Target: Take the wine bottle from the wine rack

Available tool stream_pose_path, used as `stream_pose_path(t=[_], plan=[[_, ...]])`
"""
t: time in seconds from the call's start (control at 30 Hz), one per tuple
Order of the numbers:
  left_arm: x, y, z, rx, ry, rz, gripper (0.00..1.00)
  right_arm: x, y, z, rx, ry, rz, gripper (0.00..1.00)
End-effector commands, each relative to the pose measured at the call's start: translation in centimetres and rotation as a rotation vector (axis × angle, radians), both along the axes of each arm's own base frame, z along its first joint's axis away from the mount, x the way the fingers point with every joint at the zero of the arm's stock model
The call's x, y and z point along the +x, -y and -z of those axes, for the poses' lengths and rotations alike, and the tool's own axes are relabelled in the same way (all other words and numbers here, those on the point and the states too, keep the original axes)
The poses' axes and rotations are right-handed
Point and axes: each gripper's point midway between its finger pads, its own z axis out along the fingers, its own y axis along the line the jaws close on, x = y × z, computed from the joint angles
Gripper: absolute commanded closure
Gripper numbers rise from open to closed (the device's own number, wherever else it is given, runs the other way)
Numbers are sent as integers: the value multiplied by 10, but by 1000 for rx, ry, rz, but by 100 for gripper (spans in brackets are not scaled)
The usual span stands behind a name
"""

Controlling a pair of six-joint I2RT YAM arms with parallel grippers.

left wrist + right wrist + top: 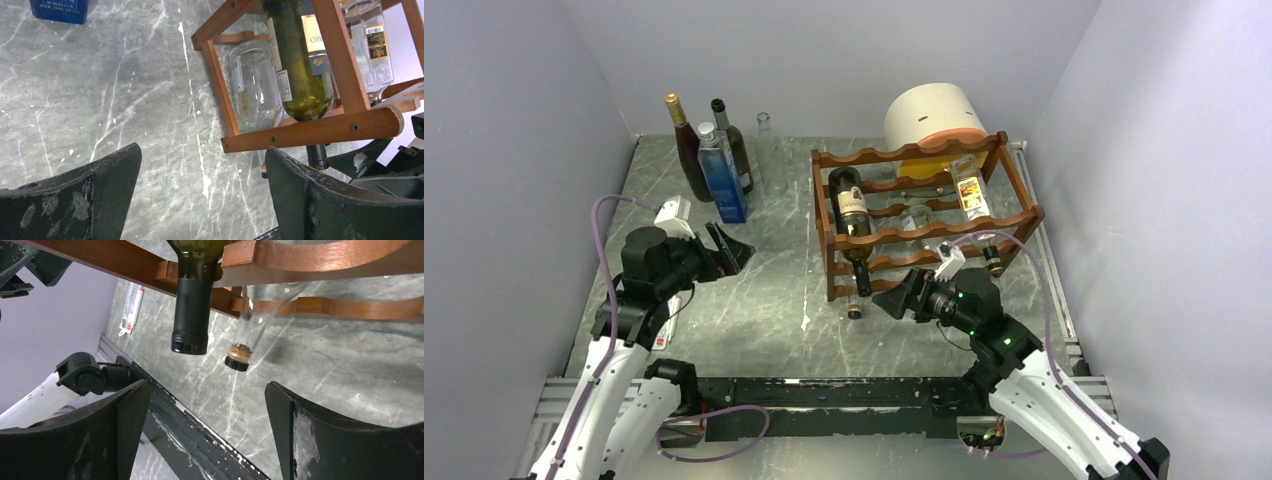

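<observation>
The wine bottle [852, 212] lies on its side in the wine rack [879, 154], in the left-hand bay of an upper tier. It is dark green glass with a pale label. Its long axis runs front to back: the base points towards the far wall, and the black-capped neck pokes out past the front rail towards the arms, tipped slightly downward.

The right gripper [889, 298] sits just in front of that neck and a little below it. Its two fingers are spread wide, with nothing between them and nothing touching them. From its wrist camera the capped neck hangs above the gap, closer to the left finger. Just beside the neck is the thin neck of a clear bottle [240, 330], stopped with a cork.

The left gripper [729, 248] is well apart from the bottle, out over the marbled table [764, 290] on the rack's left side. Its fingers are also splayed wide and hold nothing. From its wrist camera the bottle's body and label lie ahead and to the right, behind the rack's wooden corner.
</observation>
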Motion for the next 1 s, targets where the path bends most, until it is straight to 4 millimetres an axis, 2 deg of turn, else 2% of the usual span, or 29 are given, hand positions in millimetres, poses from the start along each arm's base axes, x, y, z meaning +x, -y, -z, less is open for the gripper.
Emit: stream_pose_path(t=[0.0, 0.1, 0.17, 0.2, 0.3, 0.43, 0.53, 0.77, 0.97], plan=[[-4, 8, 3, -3, -15, 58, 4, 13, -19, -13, 69, 79, 6, 12], [-4, 6, 5, 7, -22, 55, 4, 15, -31, -13, 68, 100, 5, 12], [-5, 7, 5, 5, -14, 64, 4, 16, -40, -13, 69, 104, -5, 18], [-6, 8, 5, 2, -11, 66, 4, 18, -43, -12, 58, 108, 6, 21], [-6, 9, 4, -3, 0, 70, 5, 23, -46, -10, 26, 131, 42, 22], [-6, 8, 4, -2, 4, 69, 5, 26, -54, -11, 57, 151, 45, 29], [-5, 8, 5, 4, -2, 68, 5, 30, -57, -8, 61, 152, 59, 36], [-4, 9, 6, 1, 3, 69, 5, 36, -57, -1, 43, 159, 102, 39], [-3, 11, 8, -6, -2, 78, 6, 39, -59, 0, 49, 166, 114, 46]])
